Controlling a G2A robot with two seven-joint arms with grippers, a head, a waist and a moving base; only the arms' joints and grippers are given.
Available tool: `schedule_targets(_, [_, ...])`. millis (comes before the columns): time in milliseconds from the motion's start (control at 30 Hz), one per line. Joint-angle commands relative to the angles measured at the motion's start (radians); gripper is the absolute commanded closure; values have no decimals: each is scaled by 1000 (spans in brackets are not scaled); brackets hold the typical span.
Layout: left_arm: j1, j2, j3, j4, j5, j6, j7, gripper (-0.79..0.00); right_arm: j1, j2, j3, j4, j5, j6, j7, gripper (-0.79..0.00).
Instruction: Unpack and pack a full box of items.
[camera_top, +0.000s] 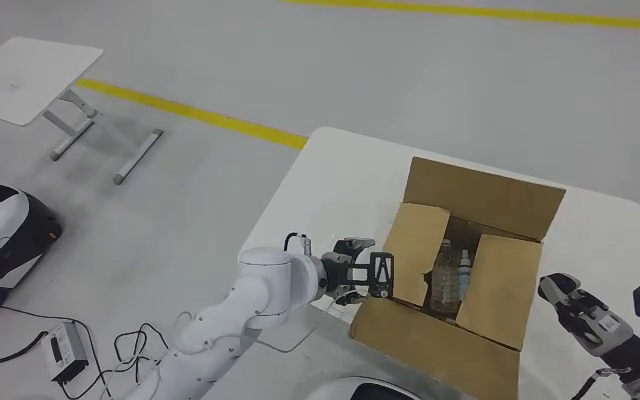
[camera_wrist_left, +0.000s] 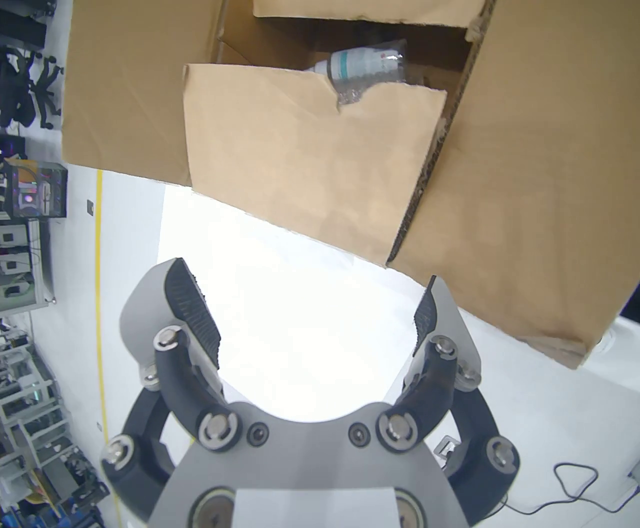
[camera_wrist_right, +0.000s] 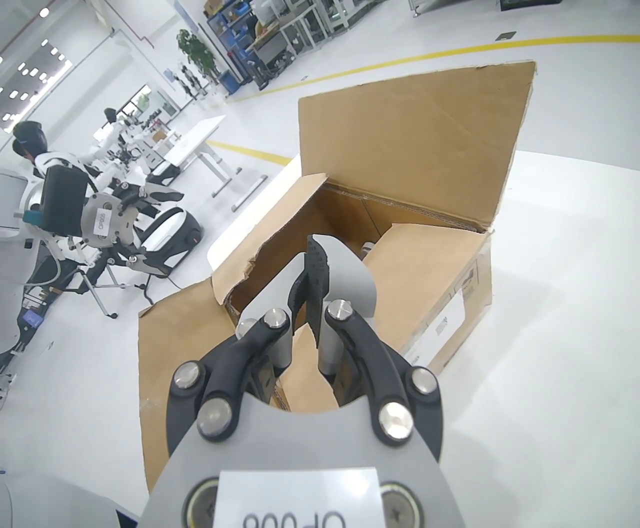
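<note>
L gripper (camera_top: 382, 276) released, jaws wide, 9 o'clock of cardboard box (camera_top: 487, 196); R gripper (camera_wrist_right: 314, 250) clenched empty, 3 o'clock; bottles (camera_top: 448, 272) inside.

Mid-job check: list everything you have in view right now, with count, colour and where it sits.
box: one, brown cardboard, flaps open, on the table
bottles: two showing, one clear, one white and light blue, inside the box; more may be hidden
table: one, white, under the box
side table: one, white, on the floor away from the work table
floor lines: two, yellow, on the grey floor
cables: several, black, on the floor beside the arm's base
left hand: one, grey and black, open and empty, close by one side flap of the box
right hand: one, grey and black, shut, holding nothing, at the box's opposite side
</note>
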Motion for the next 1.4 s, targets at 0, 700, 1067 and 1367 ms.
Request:
schedule_targets(0, [11, 2, -3, -5, 21, -11, 20, -785, 2, 1, -1, 1, 3, -1, 0, 0])
schedule_targets(700, [63, 48, 82, -17, 248, -93, 151, -785, 13, 8, 2, 26, 23, -13, 5, 0])
schedule_targets(1067, [27, 98, 193, 1, 428, -93, 323, -785, 12, 11, 4, 26, 27, -12, 6, 0])
schedule_targets(1367, [100, 148, 60, -58, 451, -93, 328, -785, 4, 14, 15, 22, 42, -16, 2, 0])
